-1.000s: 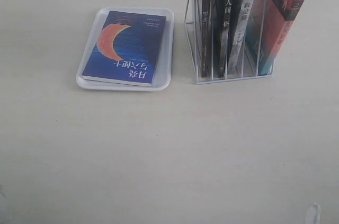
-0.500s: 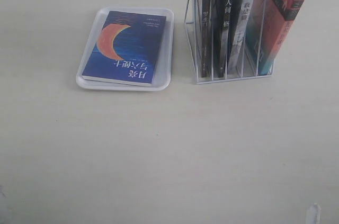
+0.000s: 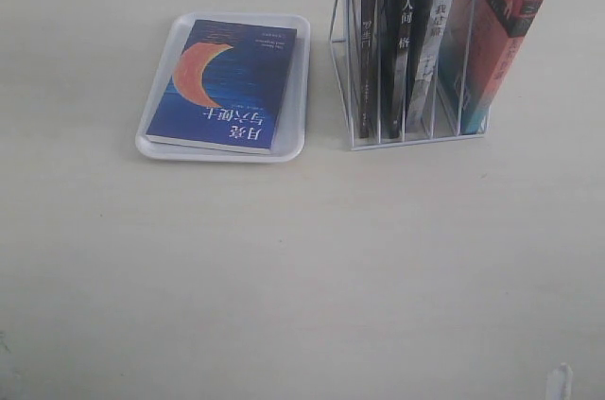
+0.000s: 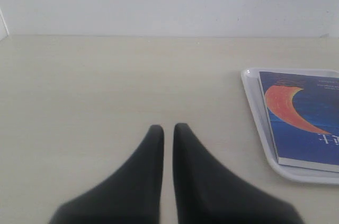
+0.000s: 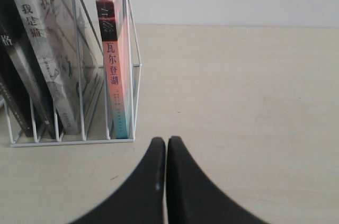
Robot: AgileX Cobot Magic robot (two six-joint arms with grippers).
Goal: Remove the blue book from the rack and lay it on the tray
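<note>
The blue book (image 3: 225, 83) with its orange crescent moon lies flat, cover up, on the white tray (image 3: 153, 126) at the upper left of the table. The same book (image 4: 304, 115) and tray (image 4: 259, 113) show at the edge of the left wrist view. The white wire rack (image 3: 352, 97) stands to the tray's right. My left gripper (image 4: 168, 127) is shut and empty over bare table, well away from the tray. My right gripper (image 5: 166, 140) is shut and empty, well back from the rack.
The rack holds several upright books: black-spined ones (image 3: 395, 50), a grey-spined one (image 3: 430, 41) and a tall red book with a teal foot (image 3: 492, 31). The red book (image 5: 114, 60) is the nearest to my right gripper. Neither gripper shows in the exterior view.
</note>
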